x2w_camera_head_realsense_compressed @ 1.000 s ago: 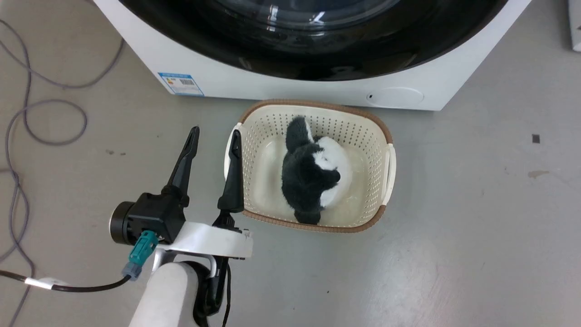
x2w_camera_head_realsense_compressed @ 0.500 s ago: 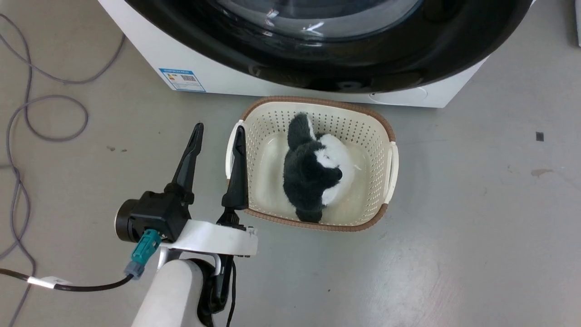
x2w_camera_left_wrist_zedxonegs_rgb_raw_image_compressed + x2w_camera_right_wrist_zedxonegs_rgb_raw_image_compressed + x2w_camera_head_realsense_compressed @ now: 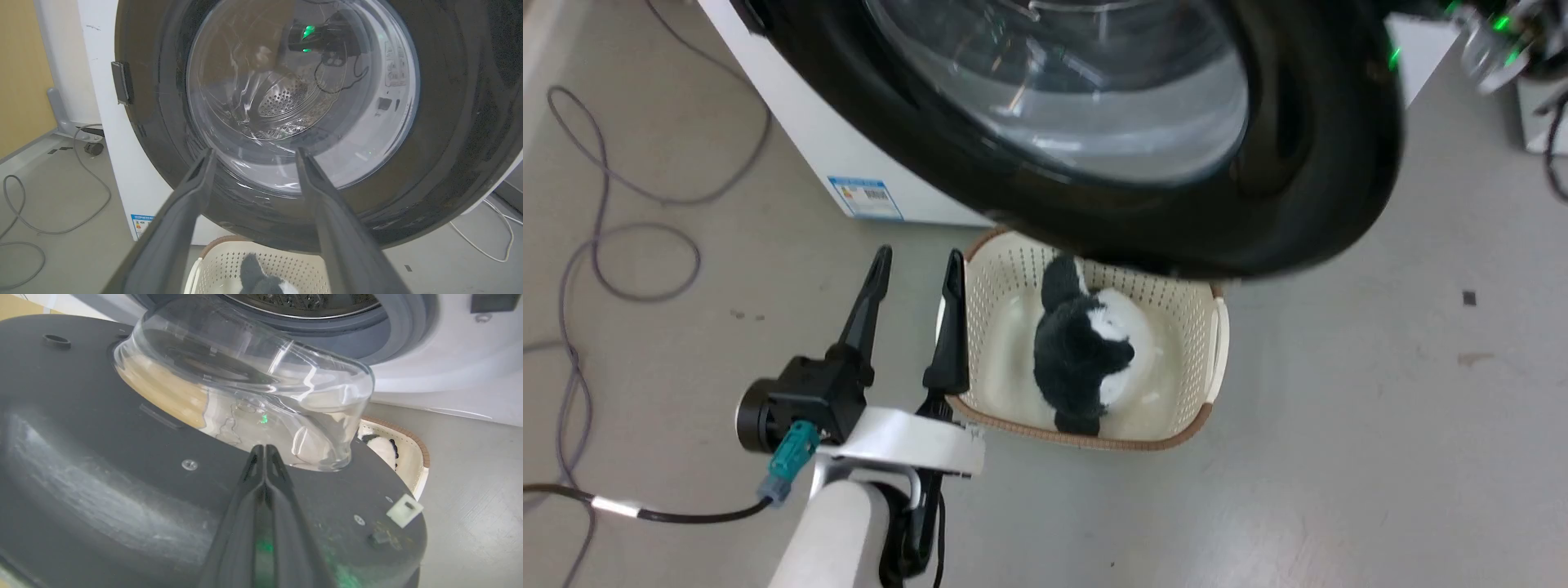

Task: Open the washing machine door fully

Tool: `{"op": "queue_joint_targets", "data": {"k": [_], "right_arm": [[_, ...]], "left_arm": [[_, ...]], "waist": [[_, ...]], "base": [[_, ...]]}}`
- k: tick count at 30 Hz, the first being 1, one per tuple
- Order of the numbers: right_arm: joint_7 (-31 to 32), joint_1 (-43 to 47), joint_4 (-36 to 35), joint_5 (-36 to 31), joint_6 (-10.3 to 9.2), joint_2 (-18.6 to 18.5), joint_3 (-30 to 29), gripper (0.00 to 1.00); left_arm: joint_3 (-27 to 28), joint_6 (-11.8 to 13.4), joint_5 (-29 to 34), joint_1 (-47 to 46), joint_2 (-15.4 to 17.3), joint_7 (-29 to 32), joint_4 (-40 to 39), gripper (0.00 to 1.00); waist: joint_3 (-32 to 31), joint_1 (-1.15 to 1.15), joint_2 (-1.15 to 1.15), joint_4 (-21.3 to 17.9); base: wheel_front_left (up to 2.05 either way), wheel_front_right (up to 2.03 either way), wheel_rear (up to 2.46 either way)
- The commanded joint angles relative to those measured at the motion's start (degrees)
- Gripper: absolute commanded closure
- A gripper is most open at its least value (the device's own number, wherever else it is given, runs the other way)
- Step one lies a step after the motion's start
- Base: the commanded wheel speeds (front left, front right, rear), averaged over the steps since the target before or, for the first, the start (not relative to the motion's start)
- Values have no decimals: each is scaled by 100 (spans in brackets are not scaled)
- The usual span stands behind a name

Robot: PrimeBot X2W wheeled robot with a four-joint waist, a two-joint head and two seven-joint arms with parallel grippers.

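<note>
The washing machine door (image 3: 1307,163), glossy black with a bulging clear glass bowl, stands swung out from the white washing machine (image 3: 809,139) and hangs over the far end of a basket. In the left wrist view the door (image 3: 449,122) faces me, with the perforated drum showing through its glass. My left gripper (image 3: 917,255) is open and empty, below and in front of the door, beside the basket. In the right wrist view my right gripper (image 3: 264,447) is shut, its tips against the door's dark inner face (image 3: 102,477) at the base of the glass bowl (image 3: 245,388).
A cream perforated basket (image 3: 1213,343) with a black and white plush toy (image 3: 1082,351) sits on the grey floor under the door. Grey cables (image 3: 605,245) loop on the floor at the left. The blue-grey rimmed drum opening (image 3: 392,318) lies behind the door.
The door has swung outward from the machine front and now covers the basket's far edge. The head camera has shifted. My left gripper stays open in about the same place.
</note>
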Motion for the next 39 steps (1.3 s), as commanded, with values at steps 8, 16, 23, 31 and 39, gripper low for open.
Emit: {"op": "queue_joint_targets", "data": {"k": [8,16,23,31,39], "right_arm": [[400,872,-505,322,-3,93,-97,100],[688,1836,-1089,665,-3,295,-232,100],[840,2598,-1640,845,-3,527,-281,100],[943,3392,-2130,967,-3,901,-285,100],[687,3855,-2497,1019,-3,1037,-418,100]], "left_arm": [[118,-56,36,326,7,-30,202,0],[158,-145,152,616,49,-30,473,0],[132,-160,258,748,163,-30,631,0],[76,-122,271,932,263,-3,719,0],[14,-123,234,986,296,60,701,0]], "waist": [[-528,1,0,-25],[-957,1,0,-75],[-1177,1,0,-98],[-1436,1,0,-23],[-1459,1,0,-14]], "base": [[0,0,0],[0,0,0],[0,0,0],[0,0,0],[0,0,0]]}}
